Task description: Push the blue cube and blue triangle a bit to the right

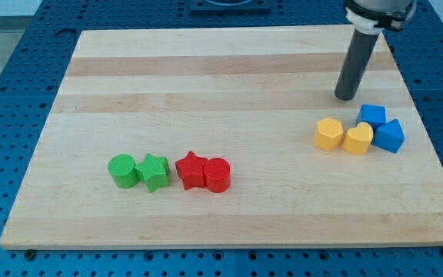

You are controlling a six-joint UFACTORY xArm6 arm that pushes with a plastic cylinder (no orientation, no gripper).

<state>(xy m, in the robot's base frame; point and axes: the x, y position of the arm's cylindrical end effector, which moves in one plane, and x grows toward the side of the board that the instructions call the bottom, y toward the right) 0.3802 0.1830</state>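
Eight blocks lie on the wooden board (pixel 229 58). Taking the blue cube (pixel 372 116) as landmark: the blue triangle (pixel 390 136) touches it below right, the yellow heart (pixel 358 139) and yellow hexagon (pixel 328 133) sit below left. Far to its left stand the green cylinder (pixel 121 170), green star (pixel 154 171), red star (pixel 191 170) and red cylinder (pixel 217 175). My tip (pixel 346 98) stands upright just above left of the cube, touching no block.

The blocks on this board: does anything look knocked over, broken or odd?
Nothing stands out. All blocks sit intact on the board: green and red pairs lower left, yellow and blue at right. My tip rests beside the blue cube.
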